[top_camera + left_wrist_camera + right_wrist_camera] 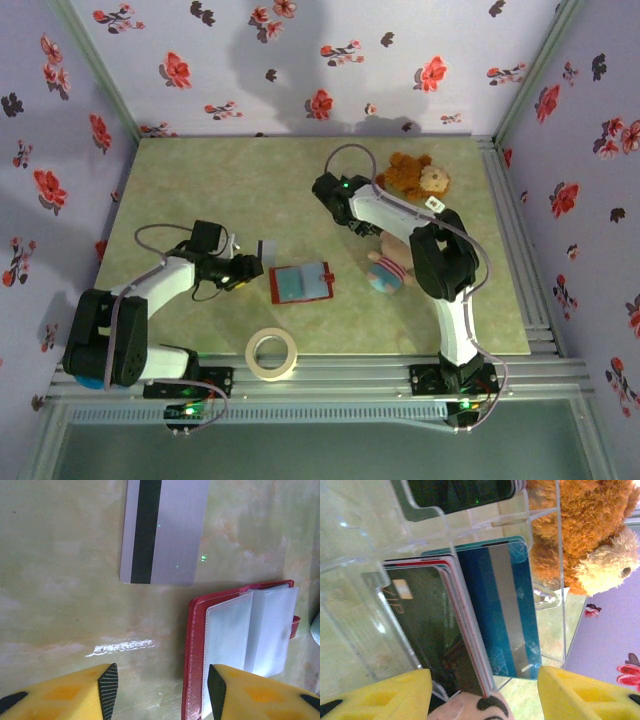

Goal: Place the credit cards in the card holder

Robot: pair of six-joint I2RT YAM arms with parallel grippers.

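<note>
Green marbled tabletop (200, 190) carries a roll of masking tape (272, 354) at its near edge, behind and to the right of the left gripper (162, 690). That gripper hovers low with its yellow fingers (65, 695) spread and nothing between them but bare table. Its right finger hangs over the spine edge of the red card holder (240, 645), which lies open and flat just to the gripper's right, clear pocket sleeves facing up. Straight ahead of the gripper a grey card (164, 530) with a black magnetic stripe lies flat on the table, just apart from the holder's far corner.

Farther back, the right gripper (485, 690) is also spread wide, clamping nothing. A plush doll (475, 707) sits just under its fingertips. Directly ahead stands a clear slotted stand (370, 580) with dark cards (430, 620) and a teal card (495, 610) upright in one slot. A brown teddy bear (590, 540) sits ahead and to the right, against the floral wallpaper (300, 50).
</note>
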